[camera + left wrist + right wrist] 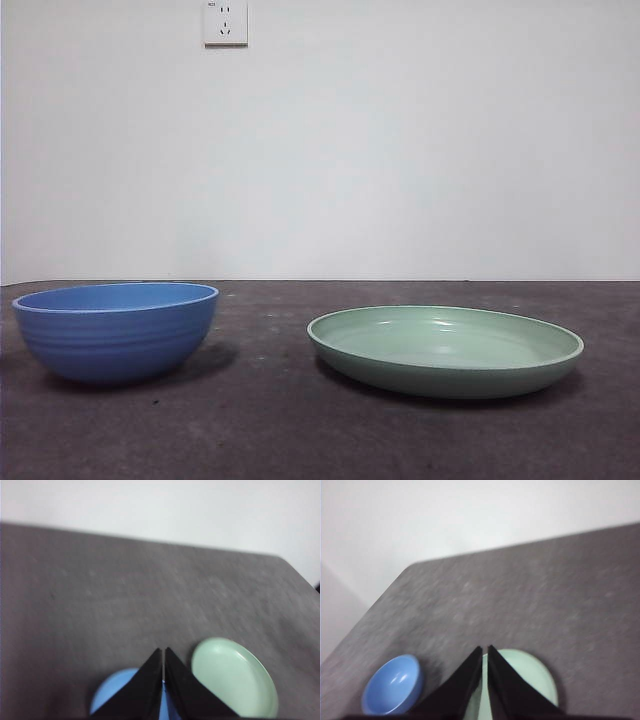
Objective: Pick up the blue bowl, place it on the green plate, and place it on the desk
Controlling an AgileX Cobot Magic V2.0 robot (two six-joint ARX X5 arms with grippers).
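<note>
The blue bowl [116,331] stands upright on the desk [270,430], toward the left of the front view. The green plate [445,350] lies flat on the desk to the right of the bowl. The two are apart, with a strip of bare desk between them. Both are empty. The bowl is deeper and narrower than the plate, and faint ridges run around its outside.

Neither arm shows in the front view. Behind the desk is a plain white wall [400,150] with a socket [225,22] high up.

In the left wrist view, the left tool [164,652] hangs above the desk with its two black jaws pressed together, only a thin slit between them, holding nothing. The bowl [112,692] shows partly behind the jaws, and the plate [232,677] lies just beside it.

In the right wrist view, the right tool [485,650] is also high over the desk, its jaws nearly closed and empty. The plate [530,677] lies partly behind those jaws, and the bowl [392,685] sits clear of them, near the desk's edge.
</note>
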